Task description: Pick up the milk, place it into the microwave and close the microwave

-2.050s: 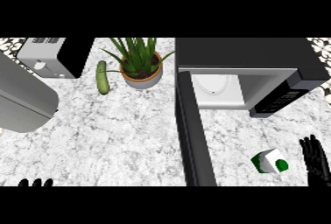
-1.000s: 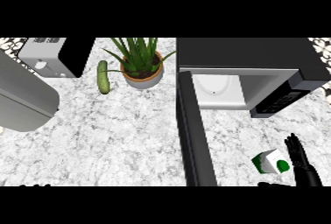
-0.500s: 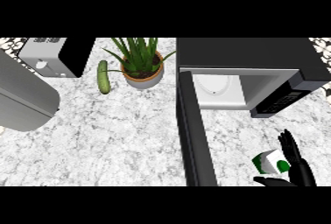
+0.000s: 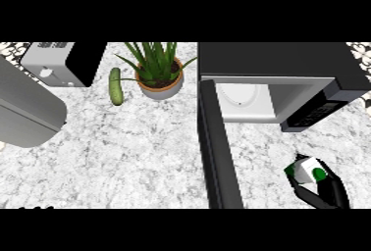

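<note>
- The milk [image 4: 308,172], a small green-and-white carton, stands on the counter [image 4: 130,147] near its front right; seen from above, no long axis can be told.
- The right hand [image 4: 325,188] is curled round the carton, thumb on its left, fingers along its right.
- The microwave [image 4: 279,83] sits just behind, its cavity open; its door [image 4: 217,152] juts toward the front edge, left of the milk.
- A bare strip of counter lies between carton and cavity.
- The left hand [image 4: 33,208] barely shows at the lower left edge; its fingers cannot be told.
</note>
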Robot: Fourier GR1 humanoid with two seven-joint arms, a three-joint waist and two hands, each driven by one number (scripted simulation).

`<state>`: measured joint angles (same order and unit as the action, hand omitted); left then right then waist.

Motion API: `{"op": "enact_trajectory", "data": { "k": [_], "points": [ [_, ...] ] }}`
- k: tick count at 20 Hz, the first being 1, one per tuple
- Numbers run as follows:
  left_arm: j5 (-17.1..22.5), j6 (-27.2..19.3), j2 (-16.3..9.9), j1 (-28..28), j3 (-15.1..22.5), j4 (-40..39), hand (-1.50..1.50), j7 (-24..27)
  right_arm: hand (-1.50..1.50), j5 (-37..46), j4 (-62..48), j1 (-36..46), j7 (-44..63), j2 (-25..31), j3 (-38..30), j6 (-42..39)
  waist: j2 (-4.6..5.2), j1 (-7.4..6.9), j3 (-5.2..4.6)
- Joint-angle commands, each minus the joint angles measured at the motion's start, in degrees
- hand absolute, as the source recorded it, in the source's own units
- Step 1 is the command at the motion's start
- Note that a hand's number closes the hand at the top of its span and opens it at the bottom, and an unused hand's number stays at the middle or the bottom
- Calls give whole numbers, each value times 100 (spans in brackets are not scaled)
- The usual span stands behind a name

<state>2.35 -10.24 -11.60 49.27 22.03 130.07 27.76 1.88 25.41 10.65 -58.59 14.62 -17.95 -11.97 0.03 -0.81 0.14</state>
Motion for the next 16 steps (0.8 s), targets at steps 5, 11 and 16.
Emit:
{"op": "enact_trajectory", "data": {
  "k": [5,11,16],
  "points": [
    [139,53,-111,79,-124,68,-150,-14,150,-353,116,-50,-696,-210,75,-1185,-6,24,-2],
    [151,121,-150,201,-83,62,-150,173,150,-565,446,267,-100,-75,274,-1595,-10,-15,-4],
    [-38,4,4,97,89,-211,-150,279,150,-760,776,520,433,-57,448,-1851,-24,41,-13]
  ]
}}
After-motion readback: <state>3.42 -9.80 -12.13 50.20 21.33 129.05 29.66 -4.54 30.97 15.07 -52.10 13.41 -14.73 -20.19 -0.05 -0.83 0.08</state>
